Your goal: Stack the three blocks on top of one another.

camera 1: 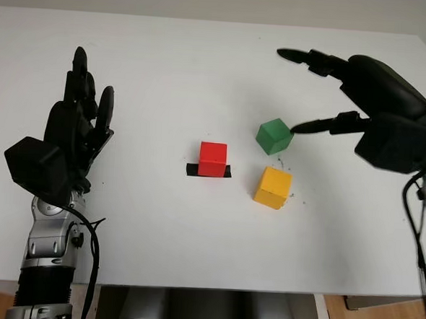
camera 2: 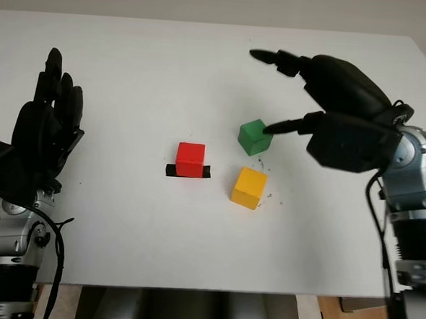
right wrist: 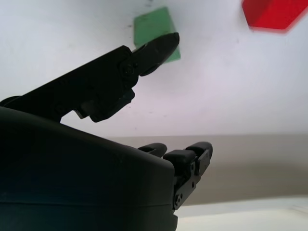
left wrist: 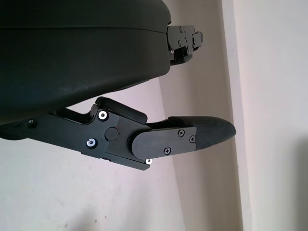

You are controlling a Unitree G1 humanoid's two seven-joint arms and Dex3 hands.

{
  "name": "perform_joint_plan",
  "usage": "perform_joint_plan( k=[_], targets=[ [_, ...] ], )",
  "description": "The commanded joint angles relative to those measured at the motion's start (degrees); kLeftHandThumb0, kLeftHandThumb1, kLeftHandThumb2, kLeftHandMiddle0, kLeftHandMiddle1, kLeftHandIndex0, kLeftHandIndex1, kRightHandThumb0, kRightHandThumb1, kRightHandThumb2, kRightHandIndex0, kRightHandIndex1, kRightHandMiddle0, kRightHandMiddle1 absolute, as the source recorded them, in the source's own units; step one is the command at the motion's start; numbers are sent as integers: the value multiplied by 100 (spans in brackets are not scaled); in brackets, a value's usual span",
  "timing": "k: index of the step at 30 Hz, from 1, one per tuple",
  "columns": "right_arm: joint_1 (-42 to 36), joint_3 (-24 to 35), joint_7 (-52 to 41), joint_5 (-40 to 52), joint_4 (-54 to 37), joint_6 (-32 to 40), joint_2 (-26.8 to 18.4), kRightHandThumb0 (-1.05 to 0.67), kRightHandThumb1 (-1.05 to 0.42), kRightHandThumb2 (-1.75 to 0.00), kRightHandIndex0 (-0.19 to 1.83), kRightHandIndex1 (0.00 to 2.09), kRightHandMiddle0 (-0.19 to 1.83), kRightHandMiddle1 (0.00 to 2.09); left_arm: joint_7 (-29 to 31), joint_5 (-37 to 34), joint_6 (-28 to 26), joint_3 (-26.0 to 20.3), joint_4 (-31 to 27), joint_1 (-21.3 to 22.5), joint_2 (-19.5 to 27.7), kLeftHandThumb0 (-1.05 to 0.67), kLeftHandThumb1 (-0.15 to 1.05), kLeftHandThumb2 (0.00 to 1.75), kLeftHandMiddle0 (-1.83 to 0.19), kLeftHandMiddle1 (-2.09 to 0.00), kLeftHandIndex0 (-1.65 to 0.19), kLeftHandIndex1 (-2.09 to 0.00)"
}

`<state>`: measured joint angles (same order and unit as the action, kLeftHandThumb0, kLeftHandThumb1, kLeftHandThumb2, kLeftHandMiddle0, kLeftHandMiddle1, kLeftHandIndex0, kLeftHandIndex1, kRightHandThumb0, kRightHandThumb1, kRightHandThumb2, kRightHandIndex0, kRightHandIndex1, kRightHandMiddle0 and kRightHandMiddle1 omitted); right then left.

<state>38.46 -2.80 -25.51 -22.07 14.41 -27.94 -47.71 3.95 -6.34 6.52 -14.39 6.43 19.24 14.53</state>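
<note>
Reaching the right hand (camera 1: 347,102), fingers released, thumb tip above the table; holding the left hand (camera 1: 69,140) open over the counter (camera 1: 168,63); showing no readable writing.

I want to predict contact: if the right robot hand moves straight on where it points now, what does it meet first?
That can't be told for sure: the right robot hand is open, raised above the blocks, but its exact height and the line it points along are unclear.
</note>
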Motion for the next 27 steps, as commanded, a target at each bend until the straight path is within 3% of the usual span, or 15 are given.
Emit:
perform_joint_plan(
  k=[1, 5, 11, 22, 27],
  targets=[
    [-107, -48, -146, -116, -249, -184, -299, -37, -73, -6, 40, 15, 46, 9, 22, -67, 5, -35, -113, -122, -6, -63, 105, 55, 18, -4, 14, -4],
    [-290, -92, -761, -276, -954, -319, -823, -35, -75, -6, 36, 10, 41, 5, 38, -14, -81, -13, -148, -127, 73, -64, 105, 56, 17, -5, 13, -5],
    [-552, -70, -1190, -229, -1716, -628, -1154, -36, -72, -5, 38, 9, 46, 7, 299, -86, -160, 29, -145, -117, 153, -62, 105, 54, 17, -5, 13, -5],
    [-752, -258, -894, -430, -1530, -1248, -882, -37, -71, -6, 39, 6, 52, 7, 436, -136, -271, 84, -186, -13, 137, -62, 105, 51, 14, -6, 12, -6],
    [-674, -375, -115, -1021, -1160, -1718, -561, -38, -73, -6, 35, 4, 56, 8, 445, -102, -219, 86, -128, 13, 162, -61, 105, 51, 13, -6, 11, -6]
  ],
)
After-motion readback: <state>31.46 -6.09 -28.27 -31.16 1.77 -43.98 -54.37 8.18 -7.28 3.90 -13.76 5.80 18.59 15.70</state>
